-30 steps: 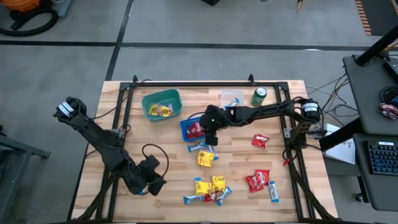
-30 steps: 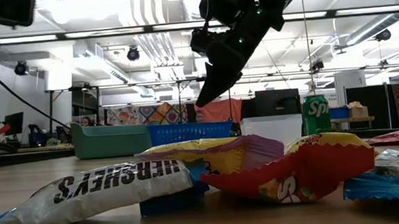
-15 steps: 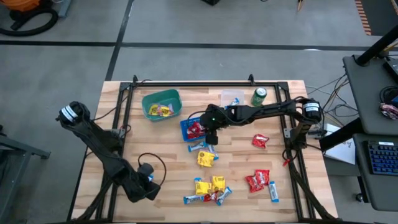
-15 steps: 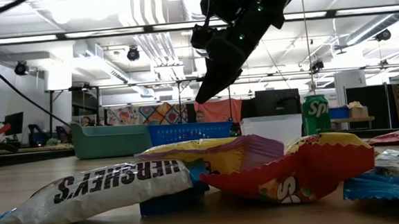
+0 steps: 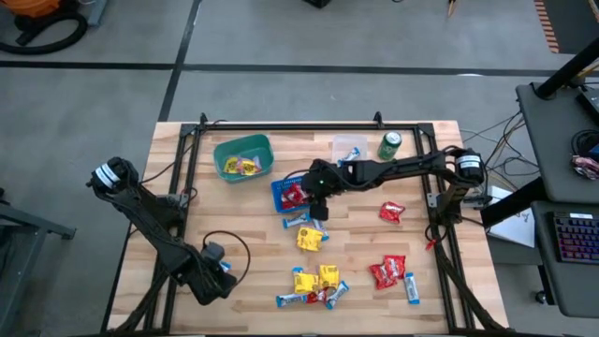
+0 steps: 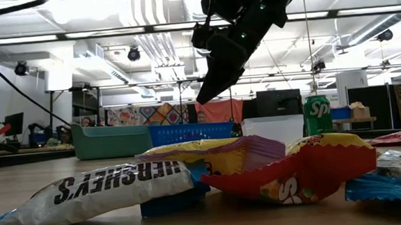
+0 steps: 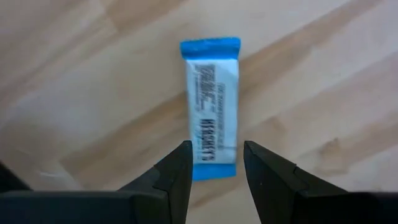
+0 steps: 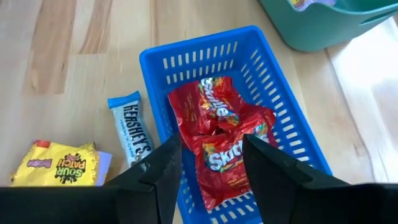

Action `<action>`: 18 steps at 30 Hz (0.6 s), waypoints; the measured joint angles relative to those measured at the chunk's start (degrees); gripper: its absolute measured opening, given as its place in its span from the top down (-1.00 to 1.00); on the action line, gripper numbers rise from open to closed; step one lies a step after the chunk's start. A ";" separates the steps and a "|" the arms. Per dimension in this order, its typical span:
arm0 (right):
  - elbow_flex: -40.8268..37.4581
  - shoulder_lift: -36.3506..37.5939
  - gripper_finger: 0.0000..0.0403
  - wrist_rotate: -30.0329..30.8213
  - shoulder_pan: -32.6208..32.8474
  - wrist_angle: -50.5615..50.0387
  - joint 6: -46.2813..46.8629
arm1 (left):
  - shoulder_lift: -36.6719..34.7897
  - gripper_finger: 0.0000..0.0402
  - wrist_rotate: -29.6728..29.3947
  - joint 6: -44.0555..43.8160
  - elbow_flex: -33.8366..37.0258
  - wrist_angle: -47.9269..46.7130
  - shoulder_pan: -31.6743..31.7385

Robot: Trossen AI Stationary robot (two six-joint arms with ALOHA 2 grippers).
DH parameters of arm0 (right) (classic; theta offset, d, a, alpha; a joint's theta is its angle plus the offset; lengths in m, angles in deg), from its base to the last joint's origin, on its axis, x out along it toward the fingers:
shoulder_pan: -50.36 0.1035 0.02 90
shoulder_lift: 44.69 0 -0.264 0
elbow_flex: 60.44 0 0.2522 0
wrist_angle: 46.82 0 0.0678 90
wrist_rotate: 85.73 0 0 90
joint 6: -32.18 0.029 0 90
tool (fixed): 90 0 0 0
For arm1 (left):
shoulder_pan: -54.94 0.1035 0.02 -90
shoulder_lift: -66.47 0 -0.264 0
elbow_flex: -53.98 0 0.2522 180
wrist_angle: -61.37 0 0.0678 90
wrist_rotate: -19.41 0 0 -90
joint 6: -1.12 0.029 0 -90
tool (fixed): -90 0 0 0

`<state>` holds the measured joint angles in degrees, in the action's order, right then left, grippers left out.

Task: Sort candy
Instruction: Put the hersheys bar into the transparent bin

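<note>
My left gripper (image 5: 211, 281) is over the table's near-left part and is open. In its wrist view the gripper (image 7: 214, 163) has a finger on each side of one end of a blue-and-white candy bar (image 7: 211, 93) that lies flat on the wood. My right gripper (image 5: 316, 201) hovers open above the blue basket (image 5: 281, 192). Its wrist view (image 8: 211, 165) looks down on red candy packs (image 8: 217, 124) lying in that basket (image 8: 155, 53). More candies lie loose on the table: a pile (image 5: 314, 285) near the near edge, a yellow one (image 5: 311, 239) and red ones (image 5: 387, 271).
A green basket (image 5: 243, 156) holding yellow candy stands at the far left, with a clear container (image 5: 348, 147) and a green can (image 5: 389, 145) at the far edge. Beside the blue basket lie a blue-and-white bar (image 8: 134, 127) and a yellow pack (image 8: 59, 165). A red pack (image 5: 391, 212) lies at the right.
My left arm has drawn back toward the table's near-left corner, and its gripper now sits lower and farther left. My right gripper has stayed over the blue basket.
</note>
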<state>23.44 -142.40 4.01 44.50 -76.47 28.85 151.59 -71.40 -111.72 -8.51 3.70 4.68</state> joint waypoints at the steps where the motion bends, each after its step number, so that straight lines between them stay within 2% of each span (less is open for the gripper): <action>1: -0.01 0.00 0.20 0.01 0.12 -0.29 0.50 | 0.01 0.37 -0.33 0.35 0.14 -0.04 0.00; 8: -0.02 0.09 0.20 0.01 0.37 -3.45 2.75 | 1.52 0.37 -3.77 2.23 0.55 0.09 0.00; 18: -0.02 0.09 0.20 0.11 1.54 -6.72 4.96 | 7.97 0.37 -3.77 4.13 0.51 3.15 0.00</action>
<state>23.42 -142.31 4.12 46.03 -83.19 33.81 159.55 -75.17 -107.59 -8.01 6.85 4.68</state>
